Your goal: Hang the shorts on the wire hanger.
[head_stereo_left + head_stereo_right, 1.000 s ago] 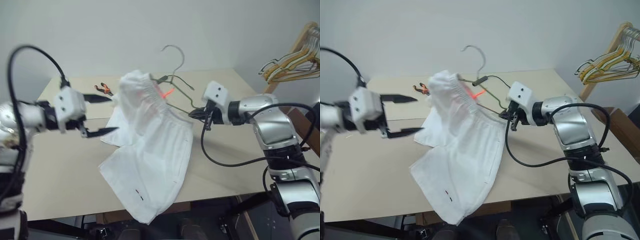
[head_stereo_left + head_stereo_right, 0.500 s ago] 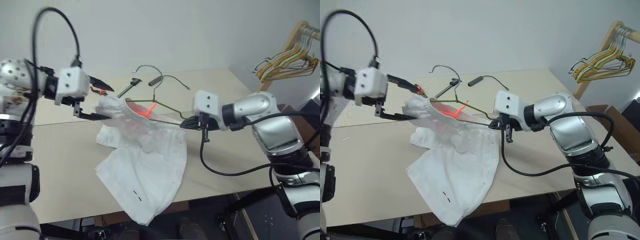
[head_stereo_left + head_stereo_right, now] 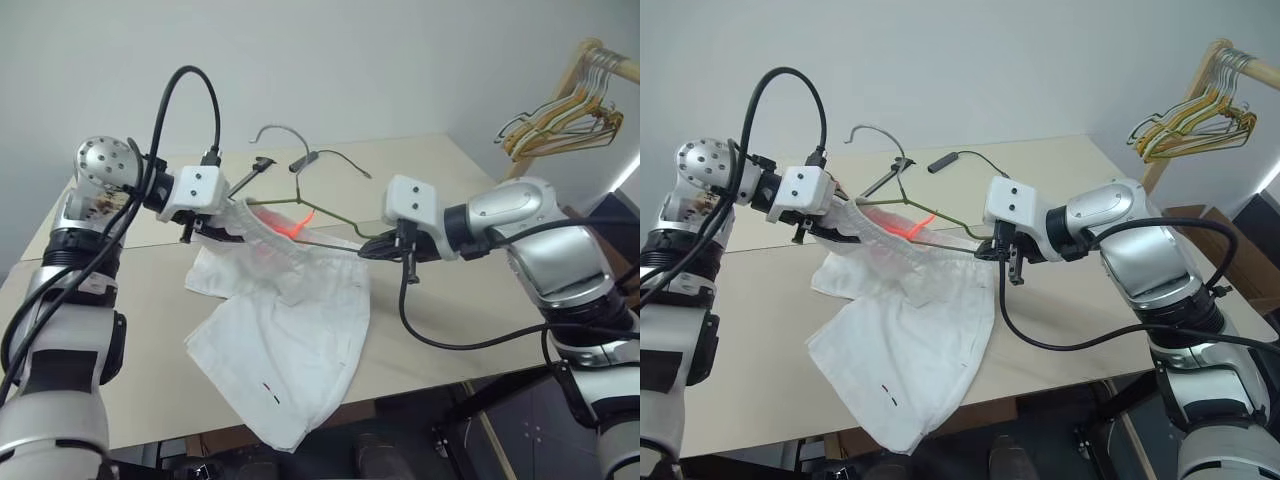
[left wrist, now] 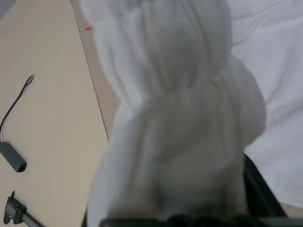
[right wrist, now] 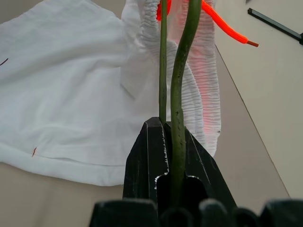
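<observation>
The left tool (image 3: 835, 228) is clenched on the gathered waistband of the shorts (image 3: 910, 340), lifting it while the legs trail over the tabletop's (image 3: 1060, 190) near edge. The right tool (image 3: 378, 243) grips the wire hanger's (image 3: 320, 212) corner, threaded into the waistband.

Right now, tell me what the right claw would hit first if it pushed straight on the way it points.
Probably the shorts: the right claw, shut on the hanger, points along the wire into the gathered waistband, though depth is uncertain.

I am seeing matt white cloth shorts (image 3: 285, 330), a thin dull wire hanger (image 3: 325, 212), and a smooth matt table (image 3: 150, 330).
</observation>
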Robot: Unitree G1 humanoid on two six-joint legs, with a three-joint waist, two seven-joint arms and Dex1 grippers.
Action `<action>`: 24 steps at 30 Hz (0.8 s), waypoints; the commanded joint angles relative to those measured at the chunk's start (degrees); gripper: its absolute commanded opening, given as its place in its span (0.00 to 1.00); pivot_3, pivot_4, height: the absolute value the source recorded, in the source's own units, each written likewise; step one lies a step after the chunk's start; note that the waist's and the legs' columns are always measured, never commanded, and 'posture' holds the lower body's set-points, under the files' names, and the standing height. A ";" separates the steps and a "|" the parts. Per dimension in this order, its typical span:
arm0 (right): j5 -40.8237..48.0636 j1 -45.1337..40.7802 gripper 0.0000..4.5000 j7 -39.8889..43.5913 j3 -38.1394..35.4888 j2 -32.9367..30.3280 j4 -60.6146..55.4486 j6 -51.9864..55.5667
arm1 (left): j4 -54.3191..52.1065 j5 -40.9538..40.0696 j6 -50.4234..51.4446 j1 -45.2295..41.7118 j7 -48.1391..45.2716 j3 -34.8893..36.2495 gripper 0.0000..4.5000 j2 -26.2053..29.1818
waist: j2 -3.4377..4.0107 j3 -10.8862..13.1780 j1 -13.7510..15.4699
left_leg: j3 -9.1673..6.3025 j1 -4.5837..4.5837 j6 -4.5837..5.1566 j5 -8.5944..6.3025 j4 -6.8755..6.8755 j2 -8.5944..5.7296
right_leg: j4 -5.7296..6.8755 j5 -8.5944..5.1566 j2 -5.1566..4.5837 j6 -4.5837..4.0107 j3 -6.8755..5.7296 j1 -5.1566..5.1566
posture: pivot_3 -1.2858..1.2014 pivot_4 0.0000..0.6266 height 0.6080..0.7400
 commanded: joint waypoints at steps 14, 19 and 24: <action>-0.48 0.99 0.45 -4.21 -4.18 -3.48 1.06 -2.06 | -7.61 -6.09 8.94 5.16 2.60 5.64 0.00 -0.35 | 0.00 0.00 -1.37 | -0.10 -0.02 0.00 0.00 0.02 -0.01 | 0.04 -0.01 -0.04 0.02 -0.02 0.00 | 0.48 0.00 1.00; 1.30 4.69 0.80 -10.31 -16.32 -6.82 5.43 -0.79 | -10.98 -6.99 12.37 8.19 4.03 7.00 0.00 0.56 | 0.00 0.00 -1.29 | -0.13 0.00 0.00 0.00 0.02 -0.03 | 0.06 -0.01 -0.05 0.02 -0.03 0.01 | 0.48 0.00 1.00; 3.64 17.86 0.94 -15.25 -28.95 -6.73 3.90 -3.89 | -14.37 -7.82 15.09 10.98 5.14 7.78 0.00 1.46 | -0.05 -0.03 -1.12 | -0.17 -0.01 0.00 0.00 0.00 -0.02 | 0.02 -0.01 -0.05 0.02 -0.06 0.05 | 0.48 0.00 1.00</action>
